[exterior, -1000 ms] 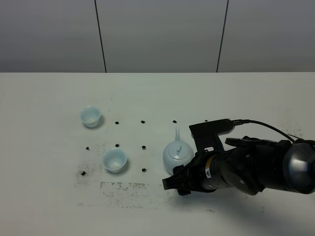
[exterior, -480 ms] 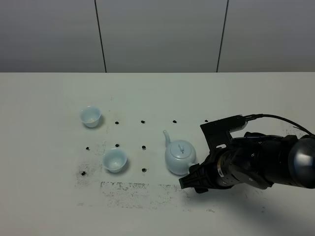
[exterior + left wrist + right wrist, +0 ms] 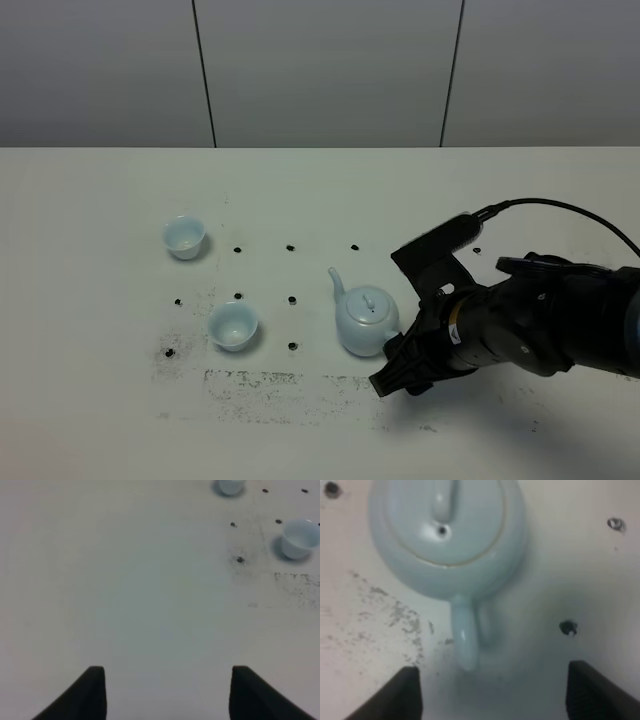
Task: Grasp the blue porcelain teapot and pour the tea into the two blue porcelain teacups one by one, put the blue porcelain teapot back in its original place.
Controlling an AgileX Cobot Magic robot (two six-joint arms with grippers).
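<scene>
Just clear of teapot (image 3: pixel 445 535) handle — right pincer (image 3: pixel 492 692) gapes.

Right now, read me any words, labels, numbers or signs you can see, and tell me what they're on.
No readable text anywhere.
Pale sticker on the right arm: too small to read.
Teapot, far teacup, near teacup: plain, no markings.
Black dots on the table: marks, not characters.
</scene>
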